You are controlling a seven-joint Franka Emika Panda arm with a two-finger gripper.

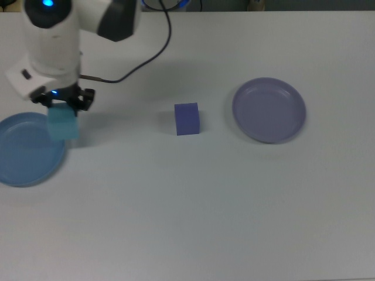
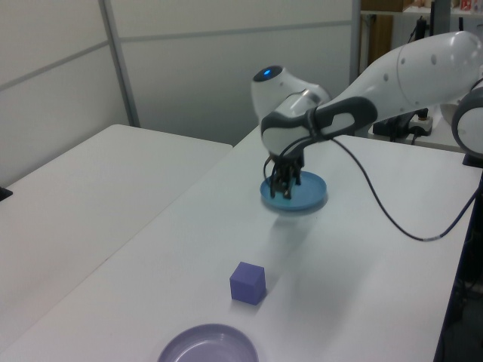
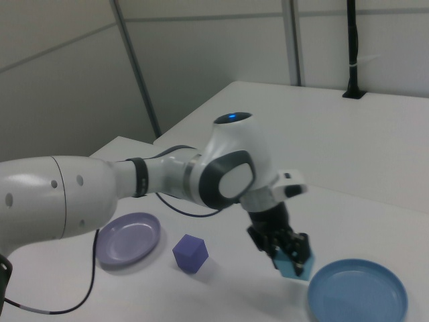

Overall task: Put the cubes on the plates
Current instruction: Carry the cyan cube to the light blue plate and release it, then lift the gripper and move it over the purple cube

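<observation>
Gripper (image 1: 62, 100) clamped on cyan cube (image 1: 62, 124), lifted, over 3 o'clock rim of blue plate (image 1: 23, 153). Violet cube (image 1: 187, 119) on table, 9 o'clock of lavender plate (image 1: 269, 110). Cubes likely light, rigid, matte; pinch opposite flat faces.

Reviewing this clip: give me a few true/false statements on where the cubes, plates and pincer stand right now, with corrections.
1. The pincer holds the light cyan cube off the table. True.
2. The dark blue-violet cube lies on the lavender plate. False: it sits on the bare table, apart from that plate, toward the top view's left of it.
3. Both plates hold nothing yet. True: the blue plate and the lavender plate are bare.
4. The cyan cube is carried near the lavender plate. False: it hangs by the blue plate's rim.
5. The two cubes touch each other. False: they are well apart.
</observation>
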